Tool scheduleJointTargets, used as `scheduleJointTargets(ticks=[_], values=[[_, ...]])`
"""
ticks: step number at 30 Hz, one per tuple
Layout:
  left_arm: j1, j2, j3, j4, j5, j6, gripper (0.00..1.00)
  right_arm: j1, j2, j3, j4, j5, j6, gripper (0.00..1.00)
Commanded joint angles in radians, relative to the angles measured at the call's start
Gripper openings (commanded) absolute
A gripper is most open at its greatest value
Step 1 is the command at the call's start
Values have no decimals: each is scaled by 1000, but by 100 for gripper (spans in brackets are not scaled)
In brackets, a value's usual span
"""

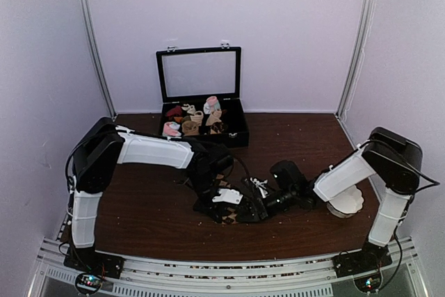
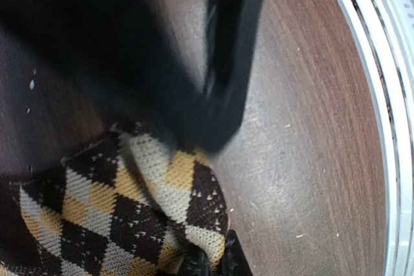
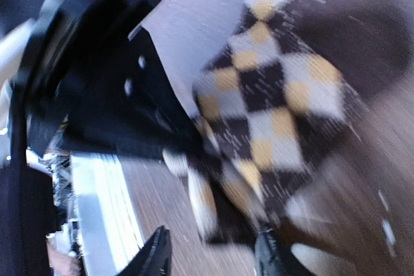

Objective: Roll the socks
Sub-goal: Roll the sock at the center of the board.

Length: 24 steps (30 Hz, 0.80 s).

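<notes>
**Argyle socks held by the left gripper at the centre of the surface**

The socks [image 1: 233, 215] are seen low in the middle of the overhead frame, bunched on the dark wooden surface [image 1: 153, 206] where both arms meet. The left gripper [image 1: 226, 208] is brought in from the left and the right gripper [image 1: 259, 206] from the right, the two standing just beside each other over the fabric.

In the left wrist view the socks [image 2: 129, 205] fill the lower left of the frame, and the left gripper [image 2: 215, 262] is seen at the bottom edge. Its fingers [image 2: 236, 258] are drawn close together and appear clenched on the corner of the fabric.

In the right wrist view, which is blurred, the socks [image 3: 272, 95] are draped from the upper right down to the bottom centre. The right gripper [image 3: 213, 253] is seen with its fingers [image 3: 155, 253] spread apart. A fold of fabric lies between them, and bare surface is visible beside the left one.

An open black box [image 1: 236, 137] holding small sock rolls [image 1: 191, 128] is placed at the upper centre. A white scalloped object [image 1: 345, 201] is seen at the right.
</notes>
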Motion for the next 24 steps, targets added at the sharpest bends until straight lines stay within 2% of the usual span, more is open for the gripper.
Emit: scheduleJointTargets(ticks=[1, 3, 4, 9, 11, 13, 15, 18, 20, 22, 24], values=[[51, 73, 30, -110, -28, -31, 0, 5, -90, -137, -355, 311, -46, 53], [61, 94, 59, -138, -28, -40, 0, 5, -153, -175, -379, 358, -45, 97], [65, 106, 73, -154, -26, -42, 0, 6, -179, -194, -383, 377, -42, 100], [75, 141, 113, -200, -19, -48, 0, 11, -261, -252, -366, 454, -17, 100], [75, 148, 128, -218, -18, -48, 0, 27, -316, -269, -355, 528, -8, 100], [75, 162, 149, -248, -4, -48, 0, 101, -433, -279, -385, 710, -9, 100], [76, 183, 183, -288, 23, -48, 0, 220, -601, -303, -400, 973, -27, 100], [85, 225, 234, -363, 83, -46, 0, 217, -754, -400, -254, 1086, 19, 100], [93, 246, 262, -400, 124, -43, 0, 163, -766, -430, -173, 1028, 82, 100], [98, 257, 278, -424, 158, -47, 0, 124, -730, -459, -37, 862, 71, 100], [106, 260, 284, -448, 212, -49, 0, 126, -726, -481, 75, 783, 40, 100]])
